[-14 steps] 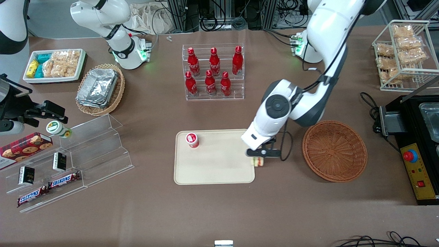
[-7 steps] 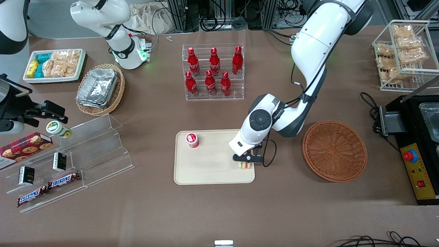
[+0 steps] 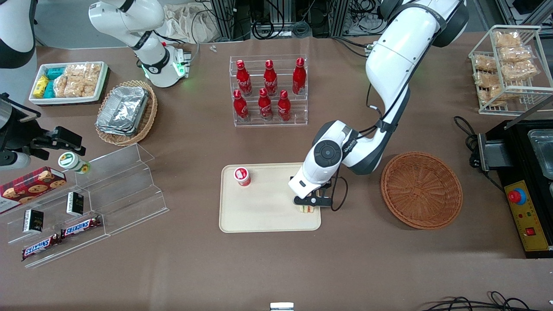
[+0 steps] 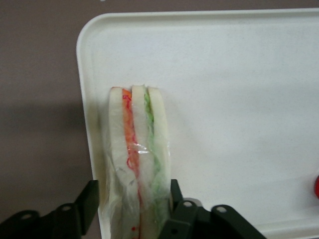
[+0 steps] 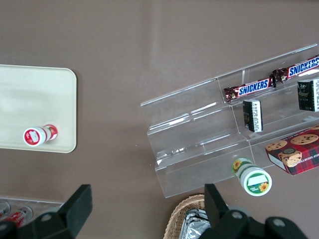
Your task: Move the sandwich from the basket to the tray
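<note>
Since a second ago you carried the sandwich (image 3: 307, 209) down onto the tray (image 3: 259, 216), just inside its rim toward the basket (image 3: 421, 190). Your gripper (image 4: 133, 209) was clamped on its bread faces; soft and wrapped in slippery film, it wanted gentle, flat-sided pressure.

My worktop (image 3: 389, 268) is one broad surface under a matte brown covering, smooth and unpatterned, filling nearly the whole front view. Along its edge farthest from the front camera stand aluminium frame posts (image 3: 224, 17) with black cables (image 3: 276, 26) looped among them, and a crumpled pale cloth (image 3: 190, 21) lies there too. Toward the parked arm's end a strip of grey floor (image 3: 65, 21) shows past that edge. More dark cables (image 3: 475, 304) curl at the nearest edge. The light is even and diffuse, so shadows fall soft and short.
</note>
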`<control>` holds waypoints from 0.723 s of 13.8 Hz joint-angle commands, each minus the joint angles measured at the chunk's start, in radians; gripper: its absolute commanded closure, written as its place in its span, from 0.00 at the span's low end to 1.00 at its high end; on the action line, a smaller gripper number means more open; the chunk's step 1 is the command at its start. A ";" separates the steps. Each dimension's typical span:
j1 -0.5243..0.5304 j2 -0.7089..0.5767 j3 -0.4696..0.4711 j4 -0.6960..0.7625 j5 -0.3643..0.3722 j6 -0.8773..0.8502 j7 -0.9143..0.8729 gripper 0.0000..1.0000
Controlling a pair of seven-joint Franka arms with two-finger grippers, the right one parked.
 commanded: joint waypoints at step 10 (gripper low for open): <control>0.283 -0.349 0.014 0.011 -0.152 -0.680 0.239 0.01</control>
